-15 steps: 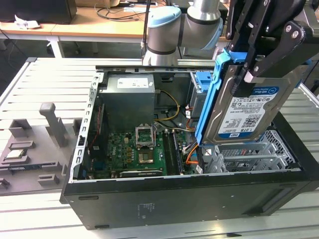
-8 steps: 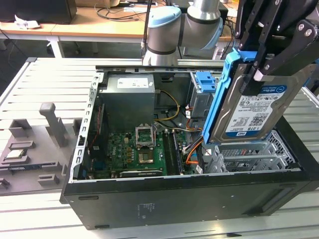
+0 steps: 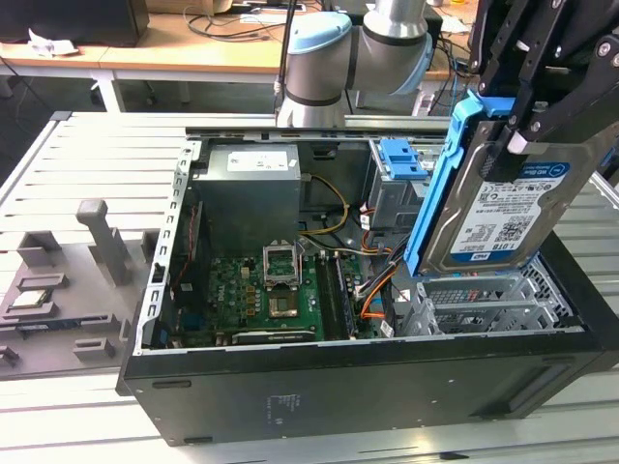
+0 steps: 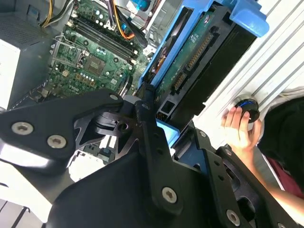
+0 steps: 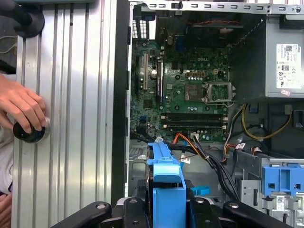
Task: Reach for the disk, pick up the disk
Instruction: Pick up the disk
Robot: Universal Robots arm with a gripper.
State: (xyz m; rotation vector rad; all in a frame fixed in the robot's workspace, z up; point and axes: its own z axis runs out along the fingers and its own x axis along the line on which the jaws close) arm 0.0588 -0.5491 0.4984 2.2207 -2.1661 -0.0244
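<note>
The disk (image 3: 503, 217) is a silver hard drive with a white-and-blue label and a blue plastic frame along its edges. It hangs tilted above the open computer case (image 3: 338, 387), over the metal drive cage (image 3: 484, 300) at the exterior view's right. My black gripper (image 3: 517, 130) comes down from the upper right and is shut on the disk's upper end. The second wrist view looks along the disk, with its blue frame (image 5: 166, 175) and connector edge (image 4: 199, 57) held between my fingers (image 4: 142, 111).
The case holds a green motherboard (image 3: 266, 295), a grey power supply (image 3: 247, 188), orange and yellow cables and a blue latch (image 3: 401, 159). A grey fixture (image 3: 68, 280) lies at the exterior view's left. A person's hand (image 5: 21, 107) rests on a black knob (image 5: 28, 132) on the slatted table.
</note>
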